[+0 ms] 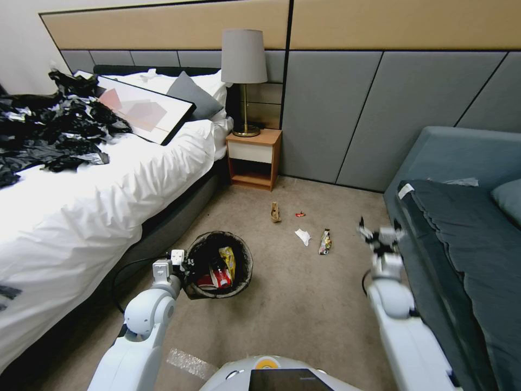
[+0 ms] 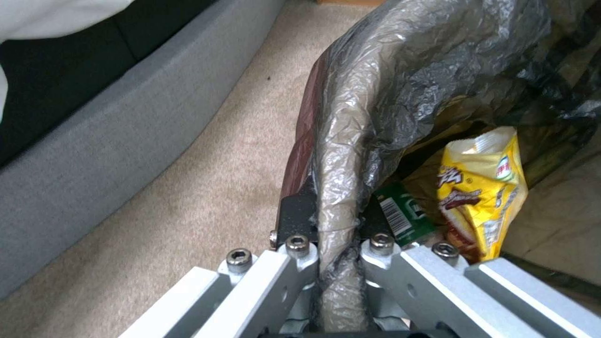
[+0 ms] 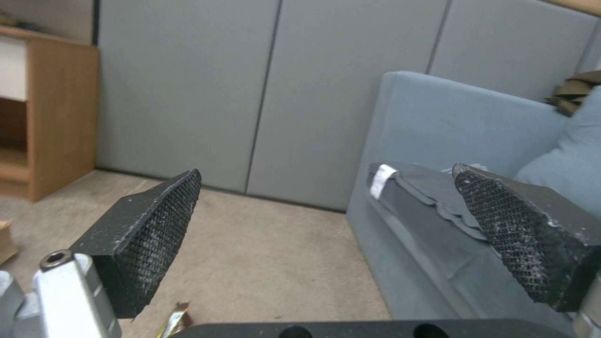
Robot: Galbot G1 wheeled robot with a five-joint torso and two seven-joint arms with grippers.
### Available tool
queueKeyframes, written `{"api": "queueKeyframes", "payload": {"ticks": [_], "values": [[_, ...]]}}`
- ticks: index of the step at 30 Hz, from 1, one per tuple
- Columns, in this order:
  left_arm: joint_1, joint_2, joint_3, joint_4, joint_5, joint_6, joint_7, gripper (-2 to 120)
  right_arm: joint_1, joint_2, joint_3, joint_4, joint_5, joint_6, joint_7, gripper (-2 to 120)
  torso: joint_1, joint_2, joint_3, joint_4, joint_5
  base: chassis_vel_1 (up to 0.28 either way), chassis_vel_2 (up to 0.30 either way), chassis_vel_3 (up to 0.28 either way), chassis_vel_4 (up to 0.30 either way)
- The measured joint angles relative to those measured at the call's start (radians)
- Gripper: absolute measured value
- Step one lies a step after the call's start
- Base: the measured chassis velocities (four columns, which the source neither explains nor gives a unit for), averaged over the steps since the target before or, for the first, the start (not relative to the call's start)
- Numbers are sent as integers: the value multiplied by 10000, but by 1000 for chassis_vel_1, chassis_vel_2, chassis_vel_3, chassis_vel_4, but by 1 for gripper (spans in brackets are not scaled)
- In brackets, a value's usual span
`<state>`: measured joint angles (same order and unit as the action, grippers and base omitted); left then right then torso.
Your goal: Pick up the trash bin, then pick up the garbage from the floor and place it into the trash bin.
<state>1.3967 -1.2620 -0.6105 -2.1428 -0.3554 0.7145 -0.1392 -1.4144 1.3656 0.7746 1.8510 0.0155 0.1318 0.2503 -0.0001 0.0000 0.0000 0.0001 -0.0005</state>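
the left gripper (image 1: 184,267) is clamped on the rim of the trash bin (image 1: 245,270), which sits beside the bed (image 1: 81,206) with a yellow snack wrapper (image 2: 482,188) and red-and-white cartons (image 1: 216,278) inside; on the carpet (image 1: 304,304) beyond it lie a white tissue (image 1: 303,236), a crumpled snack wrapper (image 1: 325,242), a brown scrap (image 1: 275,212) and a tiny red wrapper (image 1: 299,214). the right gripper (image 1: 381,232) hangs above the floor beside the sofa (image 1: 467,228), its pads (image 3: 157,234) spread wide with nothing between them.
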Motion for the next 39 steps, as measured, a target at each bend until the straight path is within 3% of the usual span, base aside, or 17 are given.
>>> {"api": "queueKeyframes", "payload": {"ticks": [20,39], "values": [[68,-6,-43,-20,-208,0,-216,0,-6,279,-248,75,99,-91,29,100,1,0,0,-1,6,0,0,0,0],[41,121,239,168,236,-87,208,0,113,121,-579,-4,122,-336,100,100,1,0,1,0,4,0,0,0,0]]}}
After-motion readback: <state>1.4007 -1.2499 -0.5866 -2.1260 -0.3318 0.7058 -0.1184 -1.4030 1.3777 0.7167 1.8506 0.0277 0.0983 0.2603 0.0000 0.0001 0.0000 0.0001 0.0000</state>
